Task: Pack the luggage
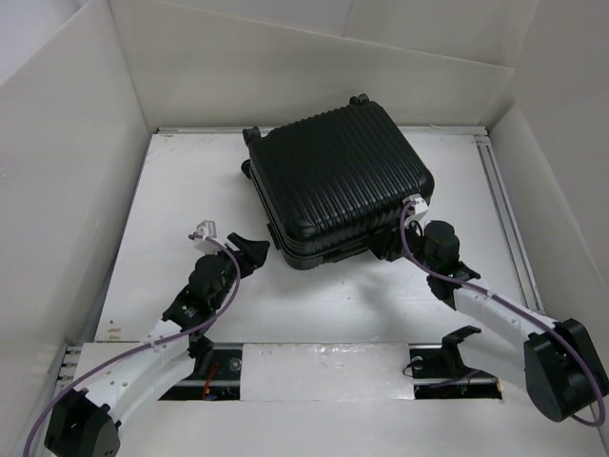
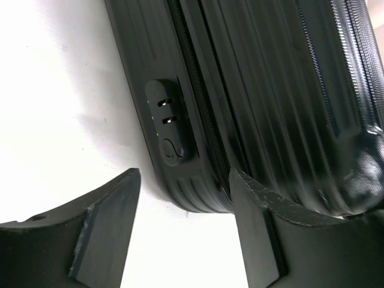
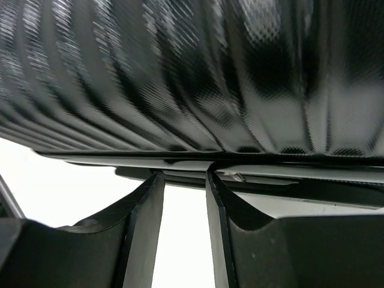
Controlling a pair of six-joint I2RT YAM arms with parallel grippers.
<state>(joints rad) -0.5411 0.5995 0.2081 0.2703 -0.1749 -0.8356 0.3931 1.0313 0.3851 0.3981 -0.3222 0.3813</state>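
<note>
Squarely flat on the white bench (image 1: 314, 305) lies the small black hard-shell suitcase (image 1: 338, 181), toward the far middle and turned a little askew. Its shell is ribbed with parallel grooves and shows a fine woven sheen up close. Small black wheels (image 1: 359, 99) stick out at its far side. A dark zipper (image 2: 198, 96) runs along the side seam, and beside it sits a black oval combination lock (image 2: 170, 129) with two slots and a round button. The lid looks shut, though along the near right edge it may stand slightly ajar. The left jaws stand wide at the near left corner, holding nothing, one fingertip (image 2: 252, 204) just beside the shell. The right jaws are narrowly parted with bare bench between them, their fingertips (image 3: 147, 204) at the suitcase's lower near-right edge.
</note>
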